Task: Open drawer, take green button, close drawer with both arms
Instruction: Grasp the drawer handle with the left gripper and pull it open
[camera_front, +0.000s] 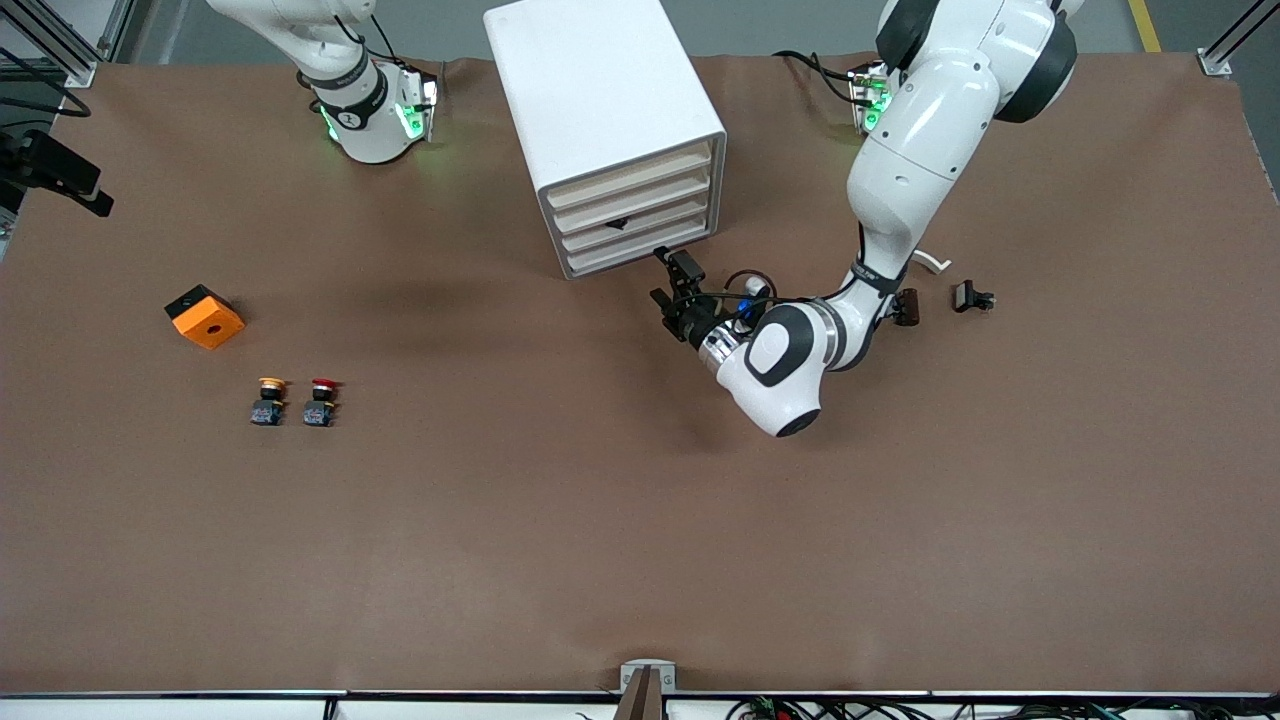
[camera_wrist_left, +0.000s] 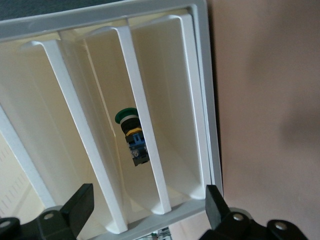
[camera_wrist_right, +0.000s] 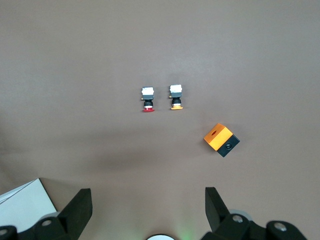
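The white cabinet (camera_front: 600, 90) stands at the robots' edge of the table, and all four slat drawers are shut. The drawer (camera_front: 640, 222), third from the top, shows a dark spot through its front. In the left wrist view the green-capped button (camera_wrist_left: 131, 135) lies inside the drawer (camera_wrist_left: 150, 165), partly hidden by a slat. My left gripper (camera_front: 672, 280) is open and empty just in front of the lowest drawers, its fingers (camera_wrist_left: 80, 205) apart from the cabinet. My right gripper (camera_wrist_right: 148, 210) is open and empty, held high over the table near its base; that arm waits.
An orange and black box (camera_front: 205, 317) lies toward the right arm's end. A yellow-capped button (camera_front: 268, 400) and a red-capped button (camera_front: 321, 400) lie nearer the front camera. Small black parts (camera_front: 972, 297) lie toward the left arm's end.
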